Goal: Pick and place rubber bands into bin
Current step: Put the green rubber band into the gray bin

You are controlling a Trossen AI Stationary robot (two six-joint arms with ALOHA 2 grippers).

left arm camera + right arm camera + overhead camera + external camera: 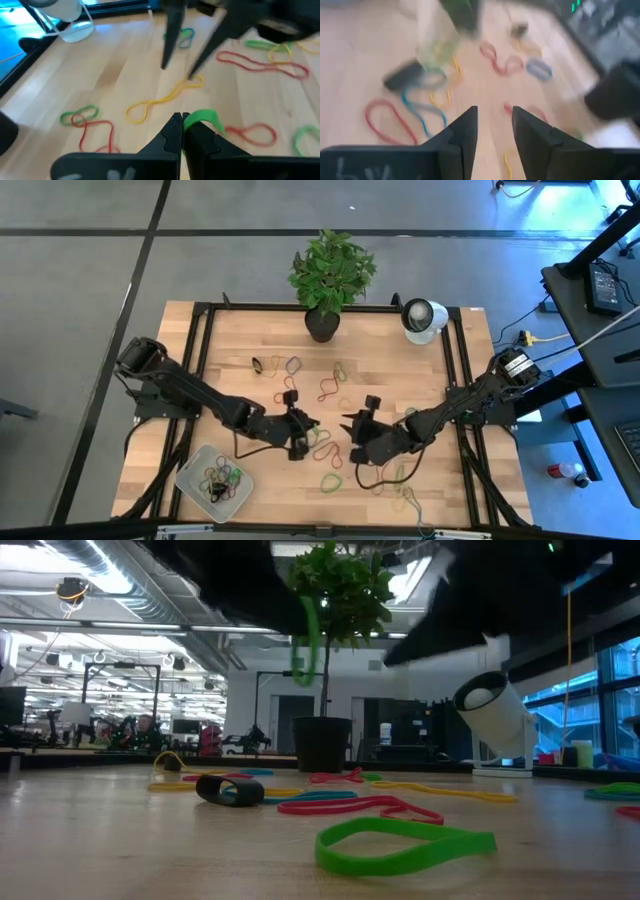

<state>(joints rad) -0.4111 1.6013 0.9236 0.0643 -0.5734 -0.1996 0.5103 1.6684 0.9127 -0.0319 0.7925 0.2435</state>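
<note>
my left tool point(181, 120) is pressed together over the middle of the table point(230, 340), pinching a green rubber band point(204, 120) that hangs from its tips. my right tool point(493, 120) sits just beside it, facing it, with its fingers spread and nothing between them. more rubber bands point(330, 385) in red, yellow, green and blue lie loose across the wood around and between both tools. the bin point(190, 478) rests at the near left corner of the table, well apart from the tools, with several bands already lying inside it.
</note>
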